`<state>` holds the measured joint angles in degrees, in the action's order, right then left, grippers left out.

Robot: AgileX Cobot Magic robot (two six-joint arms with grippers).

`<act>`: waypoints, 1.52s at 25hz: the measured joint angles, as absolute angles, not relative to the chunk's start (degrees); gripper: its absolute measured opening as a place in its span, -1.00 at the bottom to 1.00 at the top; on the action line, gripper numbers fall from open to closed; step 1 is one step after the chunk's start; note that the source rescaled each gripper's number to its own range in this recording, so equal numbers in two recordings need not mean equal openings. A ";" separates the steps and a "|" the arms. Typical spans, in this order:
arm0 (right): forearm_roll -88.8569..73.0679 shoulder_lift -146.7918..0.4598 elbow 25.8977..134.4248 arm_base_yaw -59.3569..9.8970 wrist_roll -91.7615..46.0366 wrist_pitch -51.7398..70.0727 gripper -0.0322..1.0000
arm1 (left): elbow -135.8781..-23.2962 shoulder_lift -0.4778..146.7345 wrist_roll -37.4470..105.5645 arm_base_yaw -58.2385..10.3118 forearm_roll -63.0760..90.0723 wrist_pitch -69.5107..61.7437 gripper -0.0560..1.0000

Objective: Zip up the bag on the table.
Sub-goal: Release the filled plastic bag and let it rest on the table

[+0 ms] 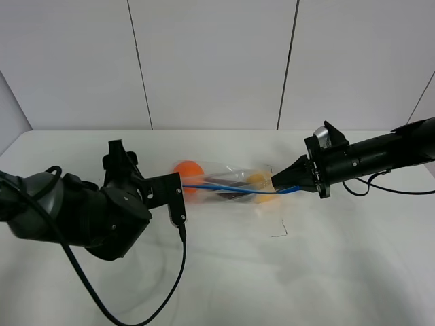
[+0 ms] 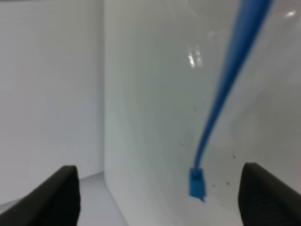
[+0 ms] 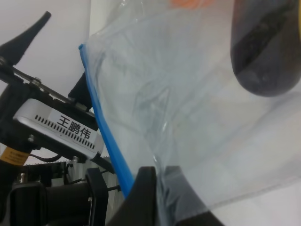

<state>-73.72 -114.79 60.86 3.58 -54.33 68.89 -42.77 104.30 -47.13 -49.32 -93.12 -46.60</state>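
Worktop (image 1: 285, 285): white and matte. It carries the whole scene, and its front part is bare.
Left arm (image 1: 75, 210): dark and bulky, the nearest thing, low over the worktop on the left side.
Cable (image 1: 178, 272): black. It hangs from the left arm in a loop toward the front edge.
Mark (image 1: 279, 231): a small dark line on the worktop, in front of the bag and apart from it.
Left fingers (image 2: 263, 193): spread wide, gripping nothing. They stand at the left end of the bag.
Slider (image 2: 197, 182): a small blue piece at the end of the zipper strip. It sits in the gap between the left fingers and touches neither of them.
Bag (image 1: 234, 173): clear crinkly plastic, in the middle of the worktop, stretched sideways between the two arms. I cannot tell if it rests on the worktop or hangs just over it.
Zipper strip (image 1: 224, 189): blue, and it runs along the near edge of the bag from the left fingers to the right fingers.
Contents: an orange toy (image 1: 187, 171) at the left end, a dark purple toy (image 1: 228, 182) in the middle, a yellow toy (image 1: 257, 180) near the right end.
Right fingers (image 1: 289, 180): closed, pinching the plastic at the right end of the bag, beside the blue strip.
Right arm (image 1: 380, 153): black. It reaches in from the right side, raised above the worktop.
Wall (image 1: 211, 61): pale panels with thin dark seams, behind the worktop.
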 joint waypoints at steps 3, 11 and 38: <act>-73.72 -114.79 60.86 3.58 -54.33 68.89 -0.94 | -42.77 104.30 -47.27 -49.32 -93.57 -47.42 0.45; -73.72 -114.79 60.86 3.58 -54.33 68.89 -0.94 | -42.77 104.30 -52.03 -49.32 -94.09 -49.72 0.51; -73.70 -114.79 60.86 3.58 -54.33 68.89 -0.94 | -51.38 92.67 -49.22 -35.20 -70.75 -52.73 1.00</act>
